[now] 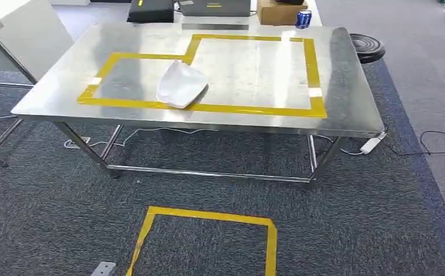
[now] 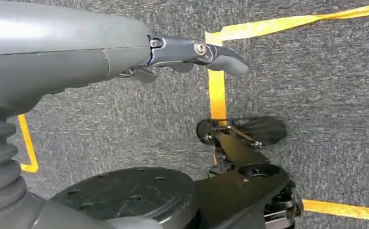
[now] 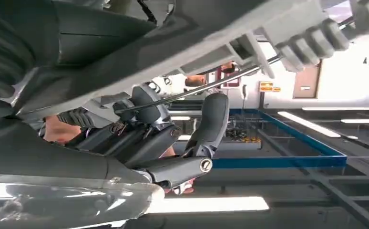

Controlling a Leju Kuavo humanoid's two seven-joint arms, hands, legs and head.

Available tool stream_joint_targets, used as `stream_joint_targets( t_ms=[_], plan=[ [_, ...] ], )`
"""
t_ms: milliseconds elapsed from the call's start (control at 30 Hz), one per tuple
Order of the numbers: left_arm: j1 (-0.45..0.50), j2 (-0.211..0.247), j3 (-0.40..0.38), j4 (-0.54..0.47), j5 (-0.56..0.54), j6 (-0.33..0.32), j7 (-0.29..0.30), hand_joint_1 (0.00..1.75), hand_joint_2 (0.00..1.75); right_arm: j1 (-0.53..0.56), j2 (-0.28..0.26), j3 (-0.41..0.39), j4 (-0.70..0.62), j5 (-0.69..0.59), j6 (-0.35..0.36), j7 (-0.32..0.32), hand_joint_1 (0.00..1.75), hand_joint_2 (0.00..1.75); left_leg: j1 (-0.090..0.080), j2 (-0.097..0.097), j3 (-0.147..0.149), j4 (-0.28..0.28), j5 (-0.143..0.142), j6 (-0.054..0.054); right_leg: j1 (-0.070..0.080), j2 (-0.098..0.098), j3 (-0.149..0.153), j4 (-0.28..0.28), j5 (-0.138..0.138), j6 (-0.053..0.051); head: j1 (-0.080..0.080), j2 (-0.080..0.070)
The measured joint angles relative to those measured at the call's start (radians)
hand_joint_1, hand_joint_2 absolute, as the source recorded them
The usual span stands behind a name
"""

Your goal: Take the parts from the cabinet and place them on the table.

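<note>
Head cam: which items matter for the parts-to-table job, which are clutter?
Job:
steel table
white part lying on it, across the yellow tape outline

Clutter:
blue can
cardboard box
black round object
white power strip

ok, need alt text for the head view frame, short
A steel table marked with a yellow tape outline holds one white bag on the outline's near edge. A blue can and a cardboard box stand beyond; a yellow tape square marks the carpet.
</note>
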Motion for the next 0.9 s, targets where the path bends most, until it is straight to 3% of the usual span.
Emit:
stream_joint_targets(
  t_ms=[200, 267, 367, 433, 633, 700, 800, 900],
  plan=[
    [0.001, 0.0, 0.0, 0.0, 0.0, 0.0, 0.0, 0.0, 1.75, 0.0, -0.002, 0.0, 0.0, -0.006, 0.003, 0.0, 1.75, 1.75, -0.003, 0.0, -0.004, 0.0, 0.0, 0.0, -0.003, 0.0, 0.001, -0.001, 0.003, 0.002, 0.0, 0.0],
    [0.001, 0.0, 0.0, 0.0, -0.014, 0.01, -0.004, 0.0, 1.75, -0.02, -0.002, 0.034, -0.008, -0.118, 0.034, 0.029, 1.75, 1.75, -0.003, 0.0, -0.007, 0.0, 0.0, 0.001, -0.003, 0.0, 0.0, -0.001, 0.006, 0.003, 0.001, 0.0],
    [-0.004, 0.002, 0.0, 0.0, -0.025, 0.015, -0.006, 0.0, 1.75, -0.017, -0.042, 0.215, -0.014, -0.271, -0.032, 0.192, 1.75, 1.75, -0.005, 0.01, -0.004, 0.001, 0.001, 0.001, -0.004, 0.011, -0.004, -0.002, 0.009, 0.001, 0.0, 0.0],
    [-0.012, 0.002, -0.001, 0.0, -0.031, 0.017, -0.006, 0.0, 1.75, -0.008, -0.072, 0.309, -0.014, -0.285, -0.071, 0.215, 1.75, 1.75, -0.005, 0.011, -0.004, 0.001, 0.004, 0.004, -0.004, 0.01, -0.006, -0.002, 0.011, 0.003, 0.0, 0.0],
    [-0.004, 0.003, -0.002, 0.0, -0.042, 0.017, -0.006, 0.0, 1.75, 0.005, -0.138, 0.438, -0.011, -0.285, -0.093, 0.222, 1.75, 1.75, -0.005, 0.0, -0.016, 0.001, 0.01, 0.007, -0.004, -0.004, -0.008, -0.002, 0.012, 0.004, 0.0, 0.0],
    [-0.005, 0.005, -0.005, 0.0, -0.055, 0.011, -0.016, 0.0, 1.75, -0.069, -0.158, 0.536, 0.003, -0.27, -0.092, 0.22, 1.75, 1.75, -0.005, 0.001, -0.017, 0.001, 0.01, 0.005, -0.004, 0.0, -0.01, -0.002, 0.015, 0.002, 0.0, 0.0],
    [-0.015, 0.007, -0.015, 0.0, -0.067, -0.001, -0.024, 0.0, 1.75, -0.27, -0.155, 0.766, 0.074, -0.216, -0.124, 0.231, 1.75, 1.75, -0.005, 0.017, -0.018, 0.001, 0.011, 0.002, -0.004, 0.017, -0.018, -0.002, 0.021, 0.001, 0.0, 0.0],
    [-0.027, 0.01, -0.023, 0.0, -0.071, -0.004, -0.028, 0.0, 1.75, -0.396, -0.149, 0.987, 0.15, -0.203, -0.178, 0.26, 1.75, 1.75, -0.005, 0.019, -0.019, 0.002, 0.017, 0.005, -0.004, 0.016, -0.021, -0.002, 0.024, 0.002, 0.0, 0.0]
  ],
)
